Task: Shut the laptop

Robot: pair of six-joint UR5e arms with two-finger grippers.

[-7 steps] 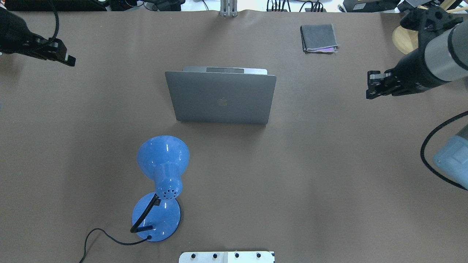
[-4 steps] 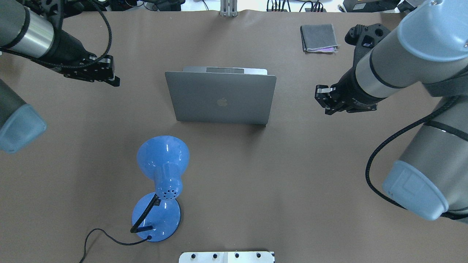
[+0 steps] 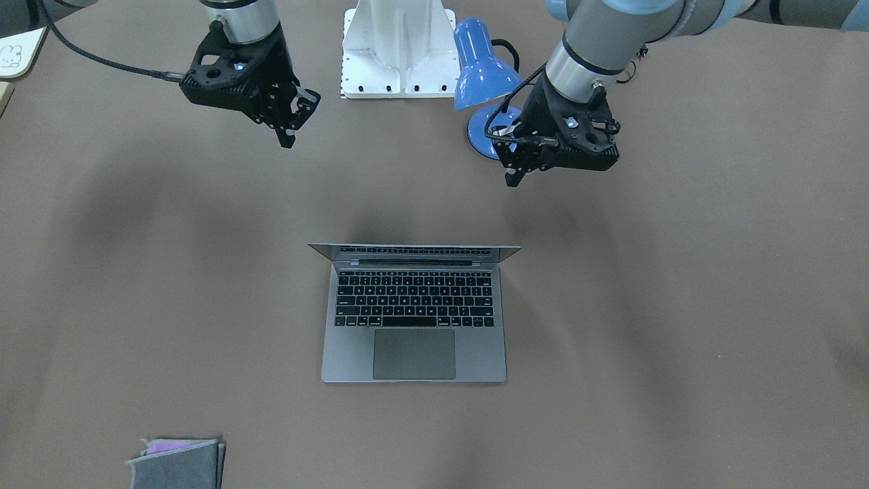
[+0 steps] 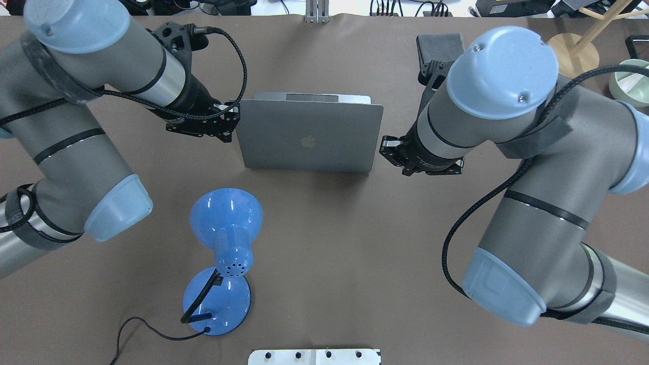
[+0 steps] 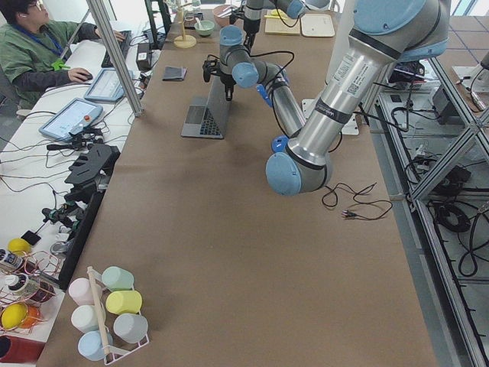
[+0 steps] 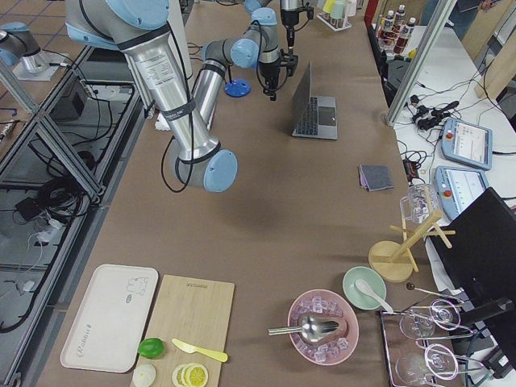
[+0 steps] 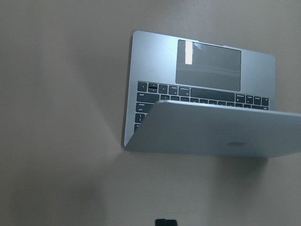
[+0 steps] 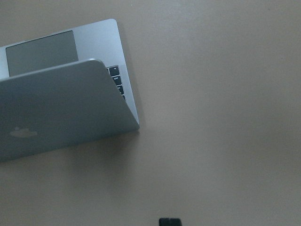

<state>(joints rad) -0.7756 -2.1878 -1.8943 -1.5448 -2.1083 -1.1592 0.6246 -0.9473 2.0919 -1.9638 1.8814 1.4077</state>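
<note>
The silver-grey laptop (image 4: 309, 137) stands open mid-table, its lid upright with the apple logo facing the robot. Its black keyboard and trackpad show in the front-facing view (image 3: 414, 305). My left gripper (image 4: 229, 124) hovers beside the lid's left edge, raised above the table (image 3: 514, 173). My right gripper (image 4: 391, 152) hovers beside the lid's right edge (image 3: 288, 129). Both look shut and empty, and neither touches the laptop. The left wrist view (image 7: 202, 84) and right wrist view (image 8: 61, 108) look down on the laptop from behind the lid.
A blue desk lamp (image 4: 225, 223) with a black cord stands on the robot's side of the laptop, toward the left. A grey felt pouch (image 3: 178, 463) lies at the far right corner, partly hidden by my right arm overhead. The white robot base (image 3: 397, 47) is behind the lamp.
Both arms swung in from the table's outer sides toward the laptop and now flank its lid. The laptop and lamp have not moved.
</note>
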